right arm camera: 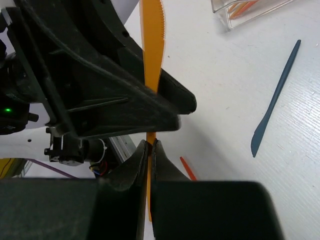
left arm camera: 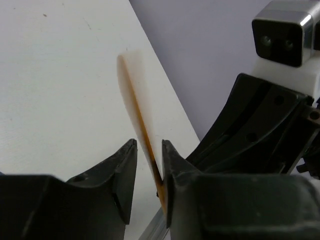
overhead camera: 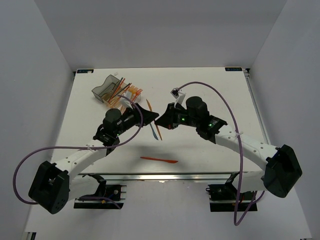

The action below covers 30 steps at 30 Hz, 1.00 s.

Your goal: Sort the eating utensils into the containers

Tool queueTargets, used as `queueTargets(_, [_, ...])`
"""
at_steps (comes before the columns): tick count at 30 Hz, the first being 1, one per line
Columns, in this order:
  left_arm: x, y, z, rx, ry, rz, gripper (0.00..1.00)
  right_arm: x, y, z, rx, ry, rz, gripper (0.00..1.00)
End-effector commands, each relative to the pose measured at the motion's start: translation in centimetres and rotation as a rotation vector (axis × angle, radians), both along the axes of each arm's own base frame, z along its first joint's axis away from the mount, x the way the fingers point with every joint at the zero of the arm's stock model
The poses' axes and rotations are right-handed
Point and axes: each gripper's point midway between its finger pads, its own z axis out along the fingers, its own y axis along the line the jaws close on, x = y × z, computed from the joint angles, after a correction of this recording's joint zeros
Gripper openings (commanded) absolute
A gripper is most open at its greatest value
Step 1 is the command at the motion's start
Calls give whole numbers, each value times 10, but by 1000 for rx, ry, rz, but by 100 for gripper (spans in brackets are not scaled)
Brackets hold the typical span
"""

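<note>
Between my two arms, above the middle of the table (overhead camera: 215,95), I judge the step in hand to be a handover: an orange knife (right arm camera: 151,45) is passing from one gripper to the other. My right gripper (right arm camera: 149,146) is pressed together on the handle end, pinching it so the toothed blade stands out past the fingertips. My left gripper (left arm camera: 149,150) sits around the same knife further along. Its jaws are only slightly spread, with the thin strip leaning on one finger and a sliver of gap on the other side — so it brackets the knife without clamping it.

The bins (overhead camera: 103,89) stand at the far left of the table, well apart from the handover point, with several orange pieces already poking out of them. They are on my left arm's side, which is probably why the knife is going to that arm. Loose on the table are a blue knife (right arm camera: 276,95) just beyond the grippers and an orange utensil (overhead camera: 159,160) near the front edge.

Next, the left jaws need to close flat on the blade until they truly hold it — only then should the right pair let go. Released too early, so slim a piece would slip out and fall. After that comes the carry to the bins. From these views I cannot tell which compartment takes knives.
</note>
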Motion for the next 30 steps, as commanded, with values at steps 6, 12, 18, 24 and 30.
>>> queueTargets(6, [15,1,15,73,-61,46,0,1,-1,23,66,-60,-13,14])
queueTargets(12, [94,83,12,726,-109,448,0,29,-64,-3,-29,-53,-282,89])
queueTargets(18, [230,168,65,1082,-345,687,0,23,-95,-21,-68,-64,-310,89])
queueTargets(24, [327,193,70,1248,-596,584,0,3,-102,-32,-106,-82,-241,89])
queueTargets(30, [365,219,27,1395,-601,509,0,-7,-118,-59,-174,-85,-243,89])
